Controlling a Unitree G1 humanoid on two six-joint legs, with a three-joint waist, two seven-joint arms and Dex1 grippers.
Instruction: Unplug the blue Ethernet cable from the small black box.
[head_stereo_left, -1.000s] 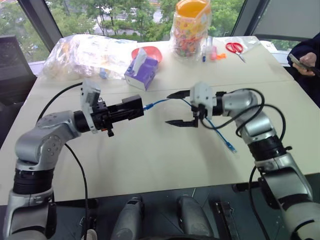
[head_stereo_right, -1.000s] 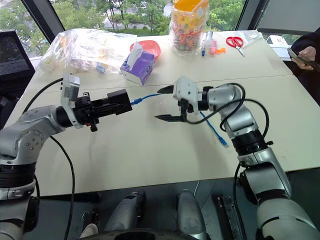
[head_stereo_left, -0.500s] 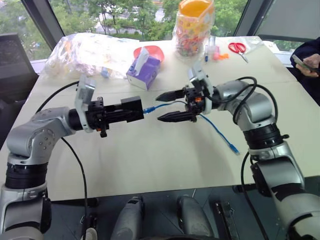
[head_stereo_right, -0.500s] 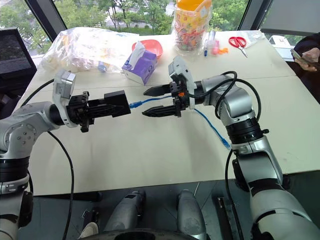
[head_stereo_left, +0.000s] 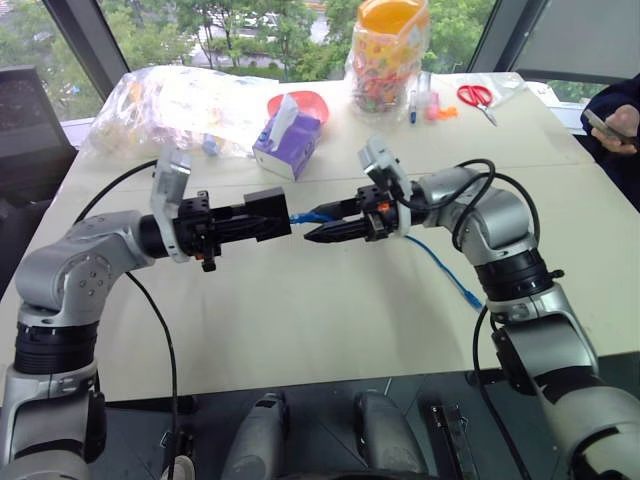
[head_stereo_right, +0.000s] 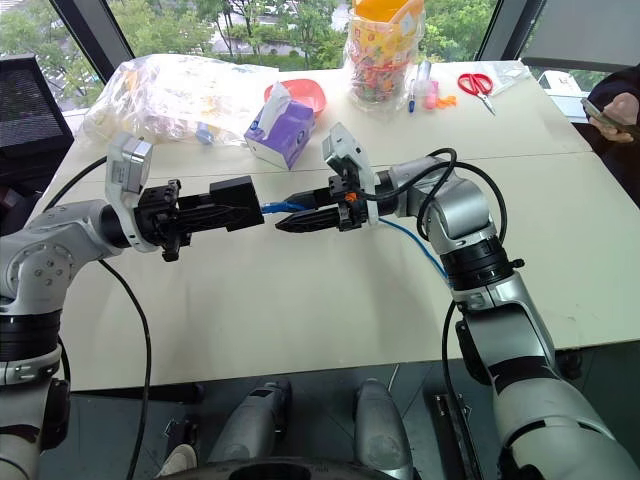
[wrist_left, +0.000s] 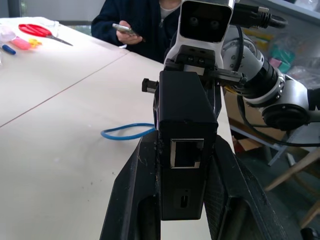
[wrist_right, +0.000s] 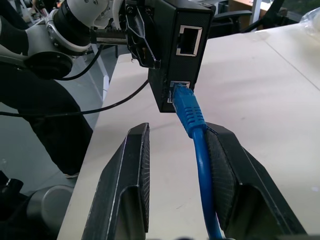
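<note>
My left gripper (head_stereo_left: 250, 218) is shut on the small black box (head_stereo_left: 266, 212) and holds it level above the table, its ports facing my right arm. The blue Ethernet cable (head_stereo_left: 307, 216) is plugged into the lower port (wrist_right: 181, 89). From there it runs under my right arm and lies on the table (head_stereo_left: 440, 262). My right gripper (head_stereo_left: 318, 226) points at the box with its fingers either side of the cable just behind the plug. In the right wrist view the cable (wrist_right: 200, 150) rests against one finger (wrist_right: 226, 170), with a gap to the other finger (wrist_right: 131, 175).
At the back of the table stand a purple tissue box (head_stereo_left: 285, 135), a red bowl (head_stereo_left: 300, 102), a clear plastic bag (head_stereo_left: 175, 100) and a jar of sweets (head_stereo_left: 385, 55). Red scissors (head_stereo_left: 472, 95) lie at the back right. A person with a phone (head_stereo_left: 615, 122) sits at the right edge.
My right gripper has moved left to the box and rolled. Its fingers have narrowed from wide open to stand close around the cable. The left gripper and the box have stayed put.
</note>
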